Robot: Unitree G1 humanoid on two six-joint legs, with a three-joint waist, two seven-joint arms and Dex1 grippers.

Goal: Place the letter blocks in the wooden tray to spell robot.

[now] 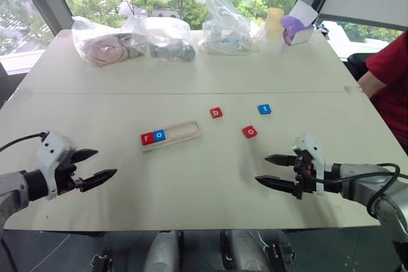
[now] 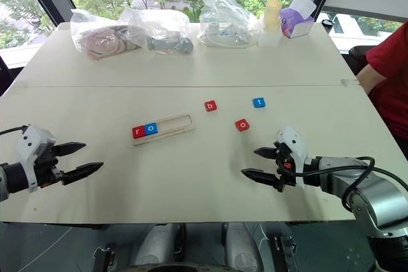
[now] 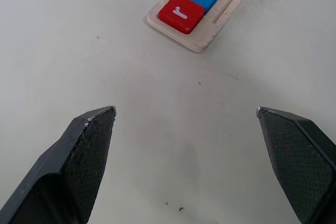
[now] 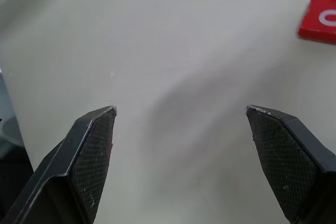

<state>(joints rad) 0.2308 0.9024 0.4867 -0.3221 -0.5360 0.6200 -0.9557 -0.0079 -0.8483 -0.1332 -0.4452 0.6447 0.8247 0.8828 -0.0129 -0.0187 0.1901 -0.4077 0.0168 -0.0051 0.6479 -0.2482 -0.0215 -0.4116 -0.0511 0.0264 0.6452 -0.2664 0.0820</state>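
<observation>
We can read only single white lowercase letters, each on a small tile. In the wooden tray point(image 1: 185, 133), at its left end, a red tile point(image 1: 147, 137) carries "r" and the blue tile point(image 1: 159, 135) just right of it carries "o". On the table to the right of the tray, a red tile point(image 1: 216, 113) shows "b", a blue tile point(image 1: 264, 109) farther right shows "t", and a nearer red tile point(image 1: 250, 132) shows "o".
</observation>
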